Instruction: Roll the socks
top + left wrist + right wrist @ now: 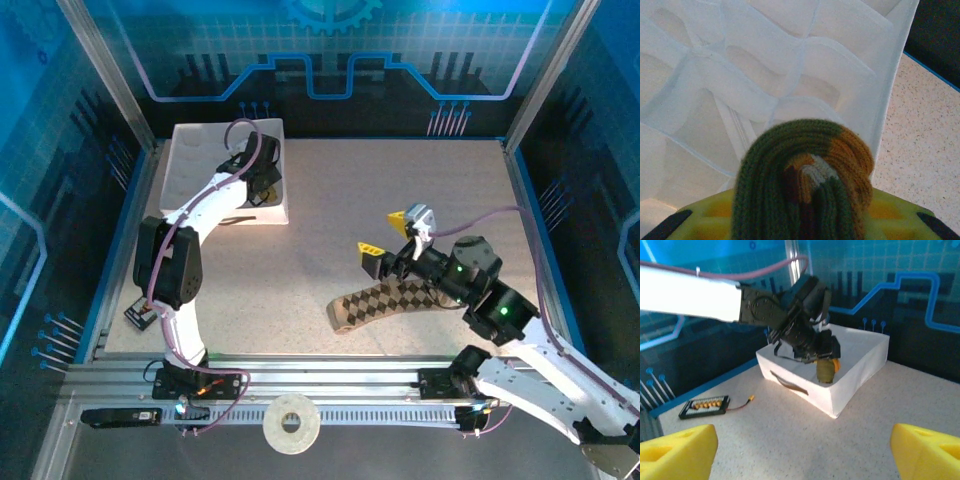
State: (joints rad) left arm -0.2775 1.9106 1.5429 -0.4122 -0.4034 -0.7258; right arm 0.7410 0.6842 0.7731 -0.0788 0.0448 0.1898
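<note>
Left gripper [823,363] pinches the soft olive-green sock roll [801,175] over the tray [860,357]. Right gripper [387,235] stands wide and empty near the limp tan sock [385,300]. Its free end looks the best hold.

This is a robotics laboratory, more exactly a closed test cell for robot arms. An aluminium profile frame [110,75] stands around a speckled tabletop [400,190]. The walls behind it are blue printed panels [330,40] with a gear and circuit lines drawn on them. The left arm [165,270] and the right arm [530,385], both white and black, are bolted on a slotted aluminium rail [340,375] at the near edge. A loose purple cable [490,212] runs along the right arm. A small electronic board [705,406] with a wire lies on the tabletop, and a roll of tape [291,424] lies in front of the rail.
</note>
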